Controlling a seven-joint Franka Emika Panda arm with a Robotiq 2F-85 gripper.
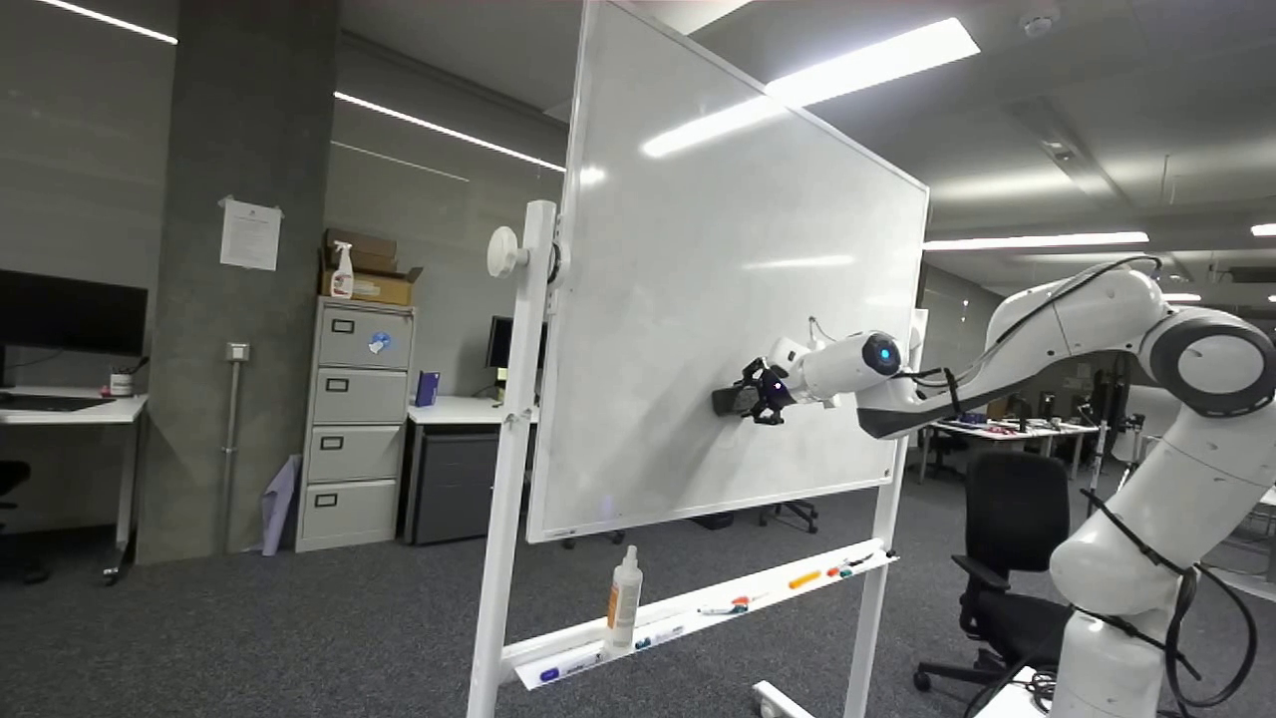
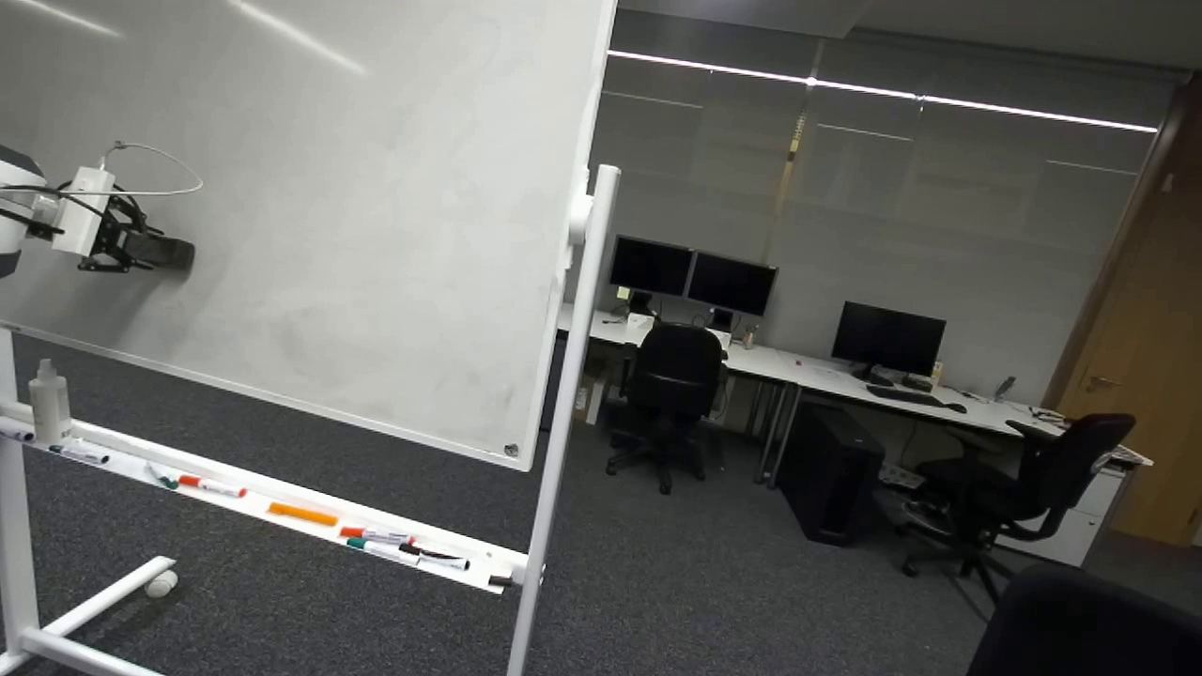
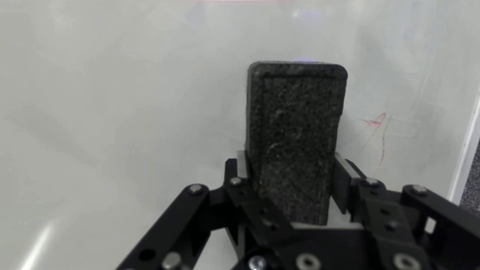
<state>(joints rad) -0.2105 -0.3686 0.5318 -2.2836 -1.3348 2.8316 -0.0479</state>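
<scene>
The jaws have hold of a black block (image 3: 296, 138) in front of the whiteboard (image 1: 688, 329), drawn in to the block's own width, one jaw against each long side. Its near end sits back between the jaws, and a good part of it juts past their tips toward the whiteboard; whether the far end touches it I can't tell from here. On the whiteboard, right of the block in the wrist view, I can see thin red marks (image 3: 375, 122). Below the whiteboard runs a white tray (image 2: 255, 500), a pale bottle (image 1: 624, 600) upright on it and several markers (image 2: 214, 486) lying along it. Farther off, past the whiteboard in an exterior view, stands a grey filing cabinet (image 1: 361, 399); also beyond the whiteboard, in an exterior view, are a black office chair (image 2: 676, 376) and, behind it, a long white table (image 2: 793, 364) carrying dark monitors (image 2: 887, 336).
</scene>
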